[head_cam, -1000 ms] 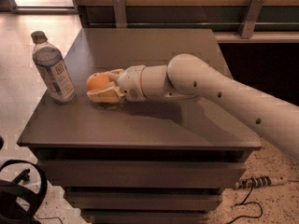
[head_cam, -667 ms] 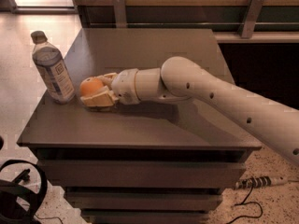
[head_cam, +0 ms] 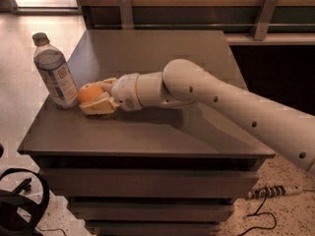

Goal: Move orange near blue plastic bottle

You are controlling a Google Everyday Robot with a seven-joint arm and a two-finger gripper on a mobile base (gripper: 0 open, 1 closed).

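The orange (head_cam: 89,93) is a small round bright-orange fruit, low over the left part of the grey table (head_cam: 147,132). My gripper (head_cam: 92,96) reaches in from the right and is opening around the orange, one finger above it and one below. The blue plastic bottle (head_cam: 54,73) stands upright at the table's left edge, with a grey cap and a pale label with a dark square mark. The orange is right beside the bottle's lower right side, nearly touching it.
My pale arm (head_cam: 221,102) stretches across the table from the right. The table stands on dark drawers (head_cam: 147,191). A wooden wall with metal brackets (head_cam: 125,11) runs behind. Black cables (head_cam: 19,205) and a plug (head_cam: 273,191) lie on the floor.
My gripper has moved left with the orange in it, from the table's middle-left to right beside the bottle. The bottle has not moved.
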